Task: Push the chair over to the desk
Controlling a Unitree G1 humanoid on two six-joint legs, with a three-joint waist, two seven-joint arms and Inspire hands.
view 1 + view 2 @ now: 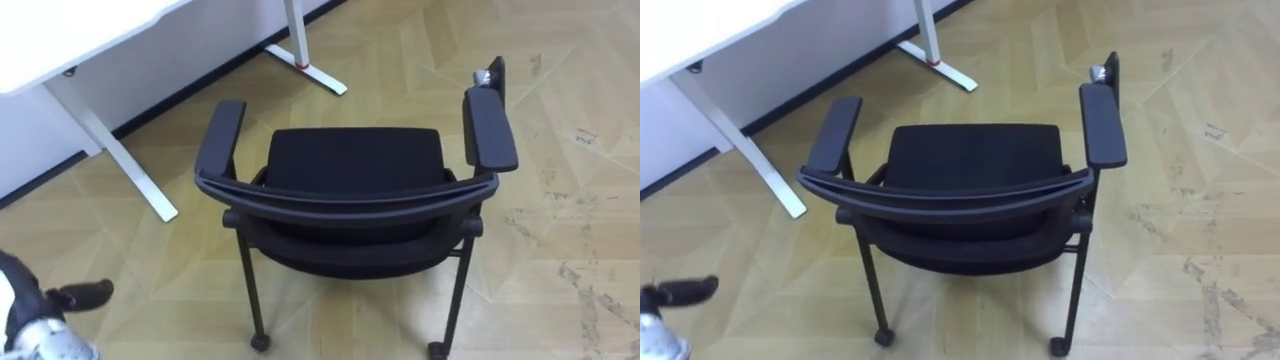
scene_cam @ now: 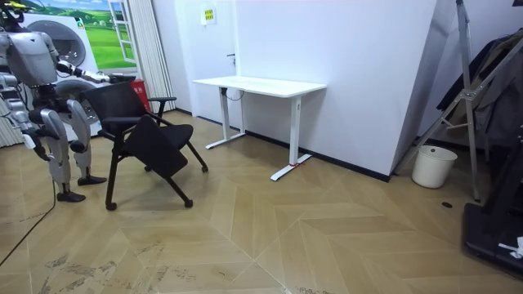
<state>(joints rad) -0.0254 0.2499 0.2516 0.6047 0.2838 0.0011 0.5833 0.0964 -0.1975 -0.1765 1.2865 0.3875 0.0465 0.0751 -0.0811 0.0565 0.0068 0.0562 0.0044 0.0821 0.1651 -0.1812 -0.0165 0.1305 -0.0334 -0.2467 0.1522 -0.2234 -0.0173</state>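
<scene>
My left hand (image 1: 75,295) is held out in front at my left, clear of the chair; I cannot tell whether it is open or closed. Just ahead, the black chair (image 1: 350,160) stands with its back to me, facing open floor. It looks light, stiff and ready to roll on its casters (image 1: 260,342), so I would press on the backrest's curved top rail (image 1: 345,198).

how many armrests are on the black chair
2. On the chair, the left armrest is on the side toward the white desk. The right armrest is on the far side. Neither is hidden.
</scene>
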